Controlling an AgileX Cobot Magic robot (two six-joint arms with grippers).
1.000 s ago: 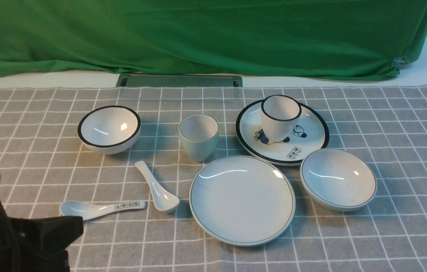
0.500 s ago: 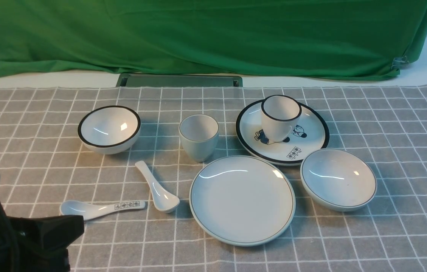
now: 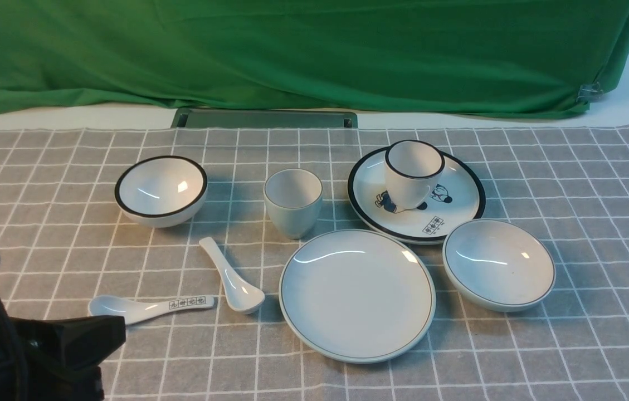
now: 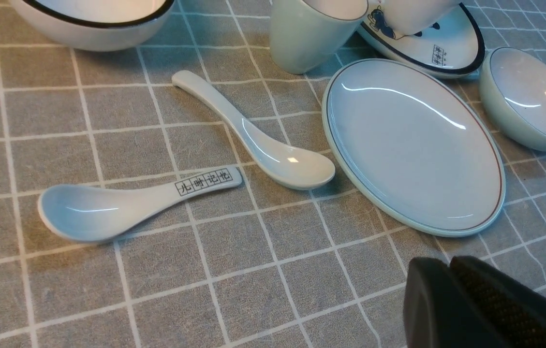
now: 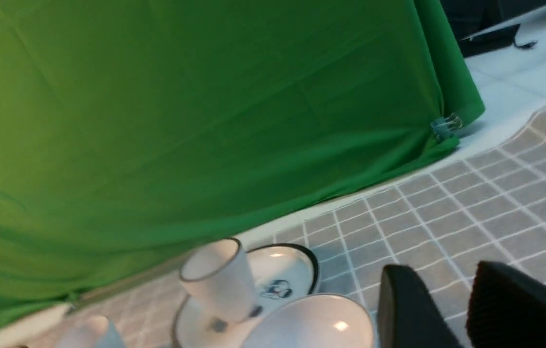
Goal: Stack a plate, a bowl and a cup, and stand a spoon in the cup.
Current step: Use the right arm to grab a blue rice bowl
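A grey checked tablecloth carries everything. Near centre lie the plate and, to its right, the bowl. The cup, spoon, printed spoon, black-rimmed bowl and cartoon plate also rest on it.

The right hand hangs with its fingers apart. Lower down sits the bowl; beyond, a black-rimmed cup stands on a cartoon plate before green cloth.

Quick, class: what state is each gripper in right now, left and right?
Left gripper: closed, fingers together, holding nothing.
Right gripper: open, a gap between its fingers, holding nothing.
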